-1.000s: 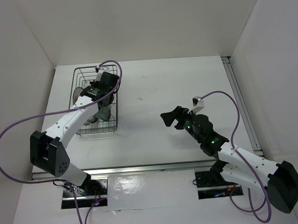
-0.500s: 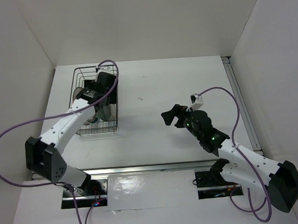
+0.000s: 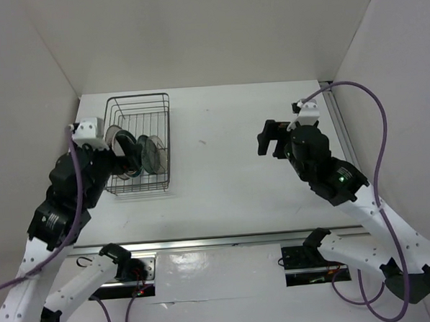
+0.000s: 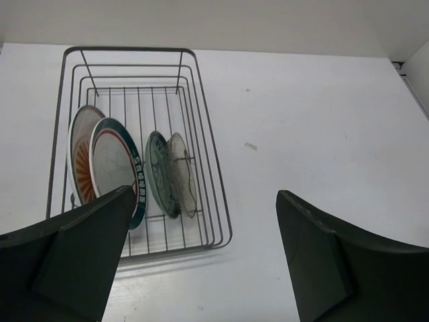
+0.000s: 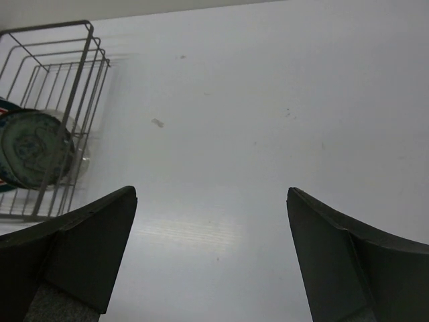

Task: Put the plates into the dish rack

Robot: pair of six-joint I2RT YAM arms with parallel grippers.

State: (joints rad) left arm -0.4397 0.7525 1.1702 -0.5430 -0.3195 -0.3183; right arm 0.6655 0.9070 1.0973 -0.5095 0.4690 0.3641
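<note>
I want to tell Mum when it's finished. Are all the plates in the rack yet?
Looks done: four plates stand on edge in the dish rack: the orange sunburst plate, the dark-rimmed plate, the teal plate and the clear greyish plate. In hand: nothing; the left end effector and right end effector are both open and empty. Left: no plate shows on the table, so probably nothing.

White flat table (image 3: 238,181) before me carries one rectangular black wire dish rack (image 3: 144,121), standing at ten o'clock.
</note>
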